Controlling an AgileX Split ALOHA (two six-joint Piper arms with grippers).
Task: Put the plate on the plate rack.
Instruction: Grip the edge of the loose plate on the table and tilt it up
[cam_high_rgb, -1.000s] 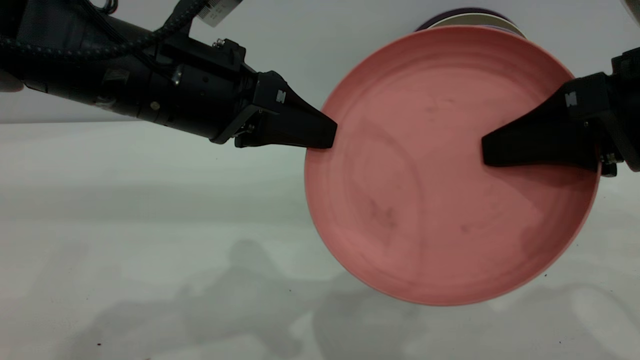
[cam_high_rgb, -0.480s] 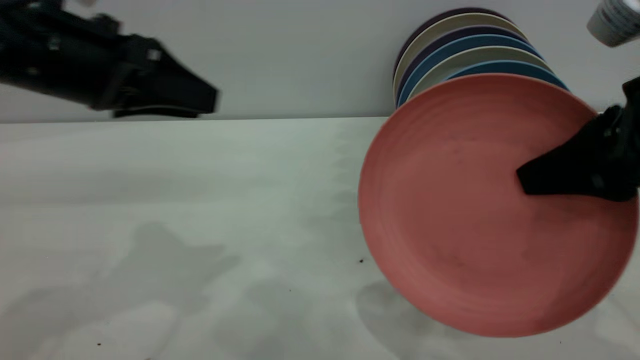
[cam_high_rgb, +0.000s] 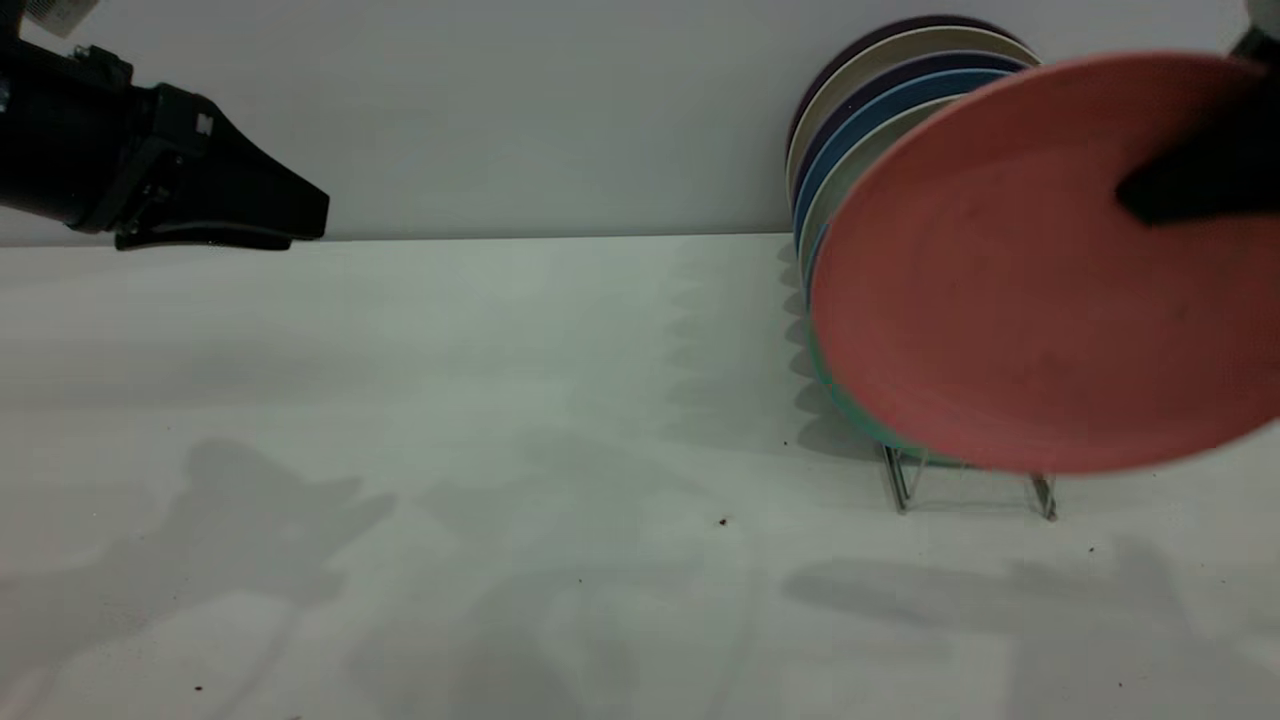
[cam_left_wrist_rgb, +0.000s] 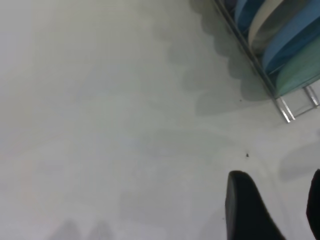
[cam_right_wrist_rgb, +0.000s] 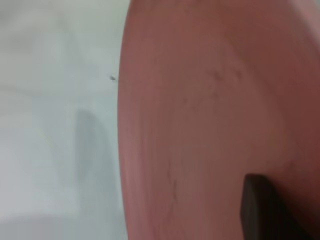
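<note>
Now the plate (cam_high_rgb: 1040, 300) hangs higher and farther toward the right than half a second ago, tilted nearly upright and overlapping the front of the row of plates standing in the plate rack (cam_high_rgb: 968, 488). Its lower edge is above the table (cam_high_rgb: 500, 420), just over the front end of the rack, and it is not yet seated between the dividers. The right gripper (cam_high_rgb: 1190, 185) clasps it near the upper right rim, one dark finger lying across the pink face; in the right wrist view that finger (cam_right_wrist_rgb: 262, 207) presses on the plate's (cam_right_wrist_rgb: 215, 115) inner surface.

The left gripper (cam_high_rgb: 270, 215) has pulled back to the far left of the exterior view, well apart from the plate it was touching a second ago. It holds nothing, and the left wrist view shows its two fingers (cam_left_wrist_rgb: 247, 205) with a gap between them above the bare table.

One pink plate is in the air. Behind it, about six racked plates (cam_high_rgb: 870, 90) show as rims: dark purple, cream, blue and pale ones, plus one mint-green plate (cam_high_rgb: 850, 405) at the front. One wire rack is visible, with two front uprights showing below the pink plate.
</note>
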